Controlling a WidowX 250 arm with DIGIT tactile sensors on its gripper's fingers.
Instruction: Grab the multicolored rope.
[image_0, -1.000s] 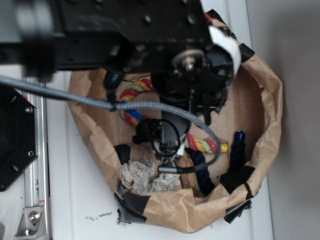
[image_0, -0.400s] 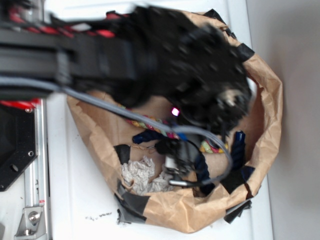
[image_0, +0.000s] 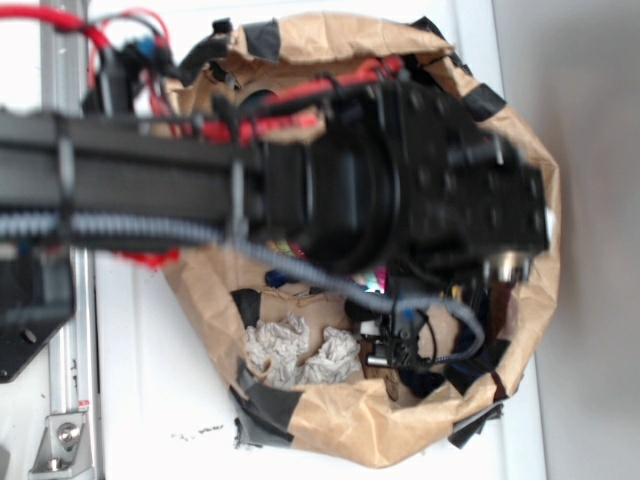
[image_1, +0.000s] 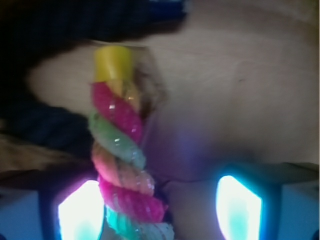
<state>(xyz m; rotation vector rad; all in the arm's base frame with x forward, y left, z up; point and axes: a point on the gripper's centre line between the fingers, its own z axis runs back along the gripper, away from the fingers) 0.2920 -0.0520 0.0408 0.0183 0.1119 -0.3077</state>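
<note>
The multicolored rope (image_1: 122, 165) fills the wrist view, a thick twist of red, pale green and orange strands with a yellow-bound end (image_1: 114, 62) at the top. It runs down between the fingers of my gripper (image_1: 160, 207), close to the left pad (image_1: 80, 212) and well apart from the right pad (image_1: 237, 205). The jaws stand wide apart, so the gripper is open. In the exterior view the black arm (image_0: 400, 190) covers the bag's middle and hides nearly all of the rope.
A brown paper bag (image_0: 330, 430) with rolled-down walls and black tape patches (image_0: 265, 405) holds everything. Crumpled grey paper (image_0: 290, 350) lies at its lower left. A dark blue rope (image_1: 45, 125) lies blurred beside the multicolored one. A metal rail (image_0: 65, 400) runs along the left.
The arm has swung right and lower over the bag, now hiding the rope's bend in the exterior view. The gripper has travelled toward the bag's lower right.
</note>
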